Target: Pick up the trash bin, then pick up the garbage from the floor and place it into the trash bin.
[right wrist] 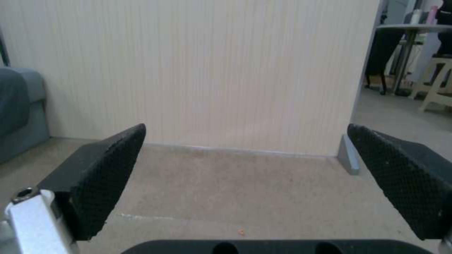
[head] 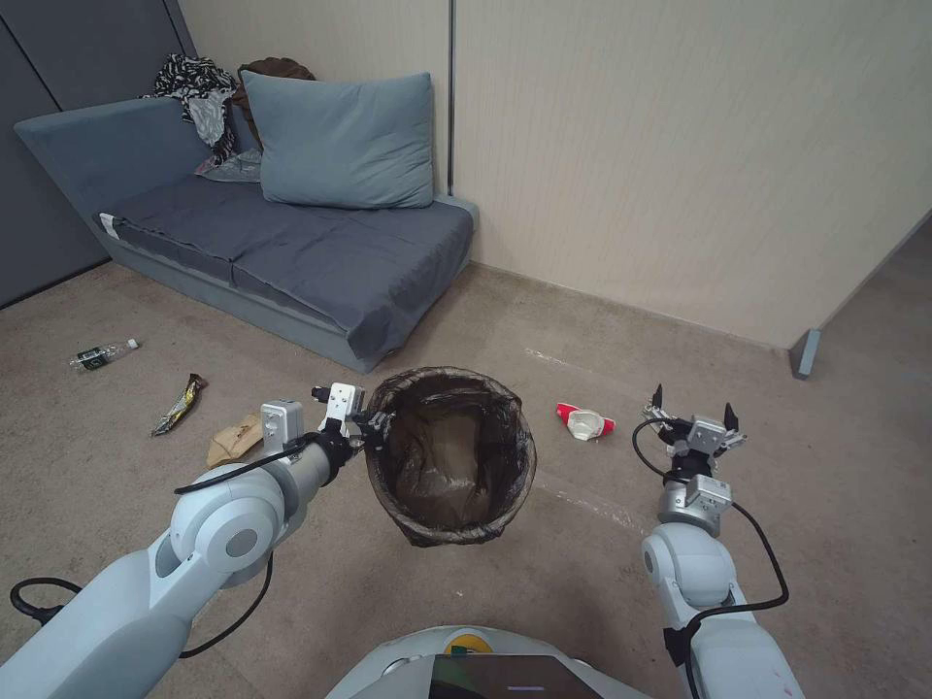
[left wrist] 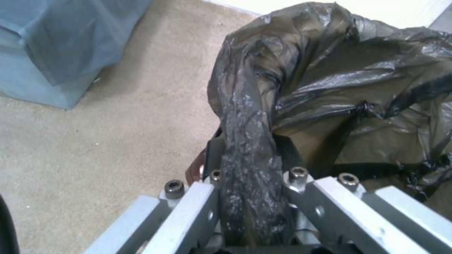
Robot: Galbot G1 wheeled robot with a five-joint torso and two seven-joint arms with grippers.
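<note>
The trash bin (head: 449, 456), lined with a dark bag, hangs in front of me with my left gripper (head: 374, 424) shut on its near-left rim. In the left wrist view, the bag-covered rim (left wrist: 247, 141) is pinched between the jaws of the left gripper (left wrist: 248, 155). My right gripper (head: 694, 400) is open and empty to the right of the bin; its black pads (right wrist: 108, 183) stand wide apart. Garbage lies on the carpet: a red-and-white crumpled cup (head: 585, 422) between bin and right gripper, a brown paper bag (head: 236, 439), a gold snack wrapper (head: 181, 404) and a small bottle (head: 103, 354) to the left.
A grey-blue sofa (head: 291, 243) with a pillow and clothes stands behind the bin on the left. A beige partition wall (head: 680, 175) runs across the back, ending at a grey foot (head: 805, 352). Open carpet lies to the right. A table and stools (right wrist: 423, 53) stand beyond the partition.
</note>
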